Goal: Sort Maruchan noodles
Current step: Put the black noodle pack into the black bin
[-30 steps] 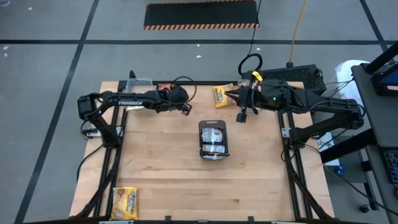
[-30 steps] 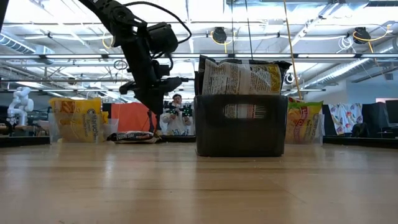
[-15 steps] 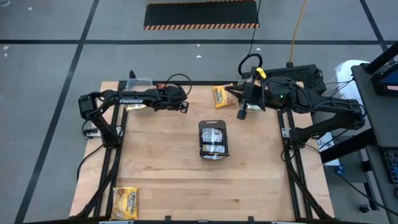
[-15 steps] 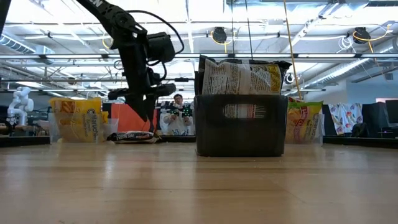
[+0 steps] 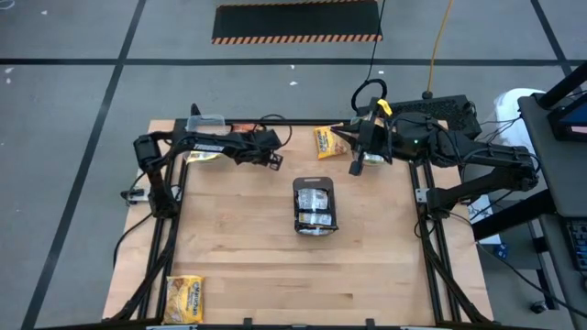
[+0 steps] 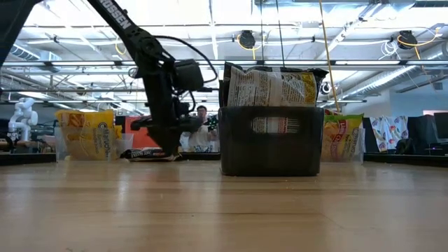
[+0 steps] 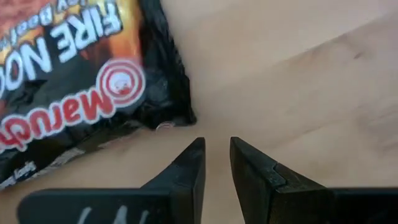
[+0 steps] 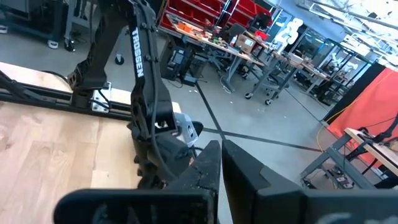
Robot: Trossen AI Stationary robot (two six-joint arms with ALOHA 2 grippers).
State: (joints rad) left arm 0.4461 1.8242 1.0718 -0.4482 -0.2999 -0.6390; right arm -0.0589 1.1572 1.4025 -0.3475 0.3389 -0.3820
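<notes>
The left pincer (image 7: 216, 163) hangs low over the wooden worktop (image 5: 248, 257) toward the upper left of the high view, its two dark fingers (image 7: 189, 167) a narrow gap apart and closed on nothing. Just ahead of the tips lies a dark Maruchan packet (image 7: 74, 87), flat on the wood, its nearest corner close to the fingertips but not between them. In the low view this arm comes down left of centre, with the packet lying at its foot.

The right pincer (image 5: 356, 168) waits at the upper right of the high view, lifted off the wood, fingers together and empty.

Other noodles are spread about: several packets stand on edge in the dark grey tray (image 5: 315, 224) at the centre of the worktop, a yellow-orange packet (image 5: 327, 141) sits near the top edge beside the right arm, another yellow packet (image 5: 186, 297) lies in the lower left corner, and the low view shows a clear tub (image 6: 89, 143) of yellow packets at far left.

The step in hand looks like the approach to picking up the dark packet. The fingers sit beside its edge rather than over it, so the next move likely calls for shifting toward the packet, spreading the fingers enough to straddle its thin crimped edge or corner, then lowering and closing. A flat, slick wrapper lying flush on wood gives little to bite; a grip taken too shallow may slide off or merely push the packet along.
</notes>
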